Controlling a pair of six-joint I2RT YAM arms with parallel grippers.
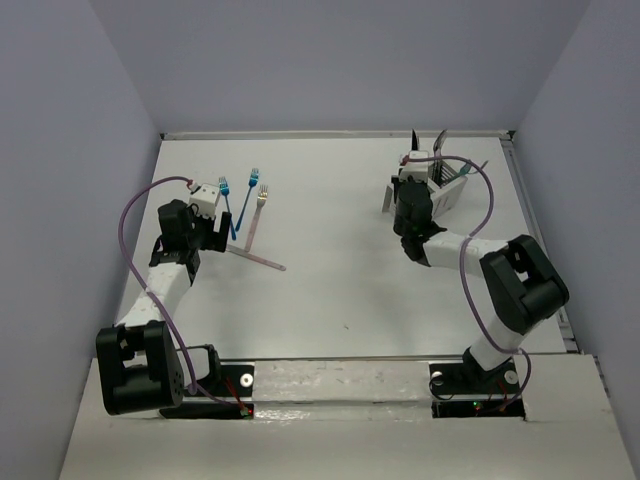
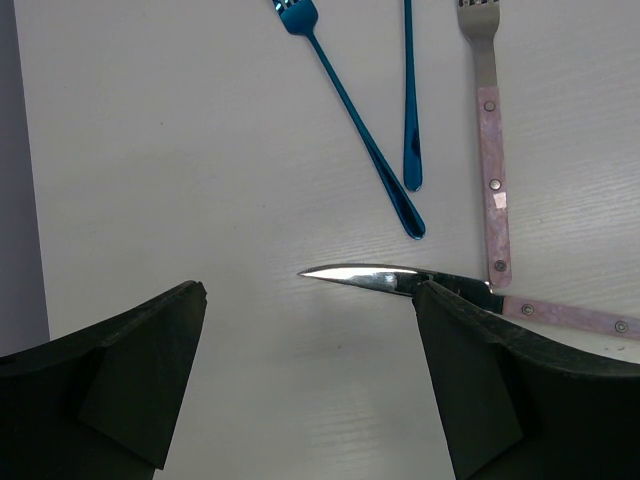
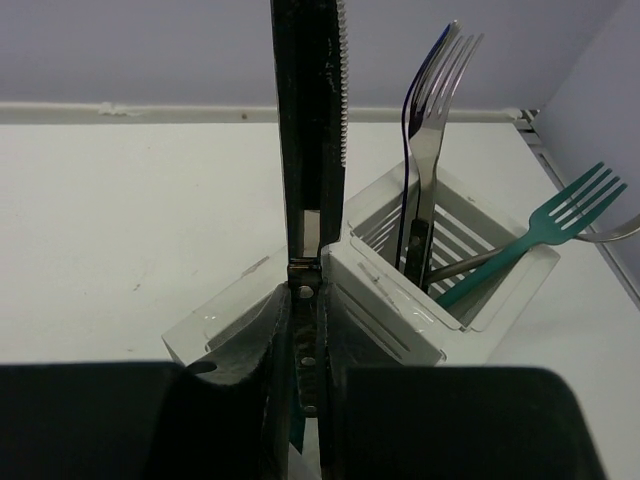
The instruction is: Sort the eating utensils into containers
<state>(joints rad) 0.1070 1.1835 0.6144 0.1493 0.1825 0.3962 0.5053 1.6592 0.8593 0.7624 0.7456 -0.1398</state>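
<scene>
Eating utensils occupy two spots on the white table (image 1: 340,260), which is enclosed by plain grey walls (image 1: 300,60). At far right, the white caddy (image 3: 390,300) holds upright metal forks (image 3: 440,70) and a teal fork (image 3: 560,215) in one compartment. At left lie two blue forks (image 2: 350,105), a pink-handled fork (image 2: 490,150) and a pink-handled knife (image 2: 365,277). The left gripper (image 2: 310,295) hovers low over that knife's blade, jaws wide apart. The right gripper (image 3: 305,300), arm stretched to the caddy, is clamped on a dark serrated knife (image 3: 310,130) held upright.

Three loose forks (image 2: 345,100), two knives (image 2: 362,277), one caddy (image 3: 385,300)
</scene>
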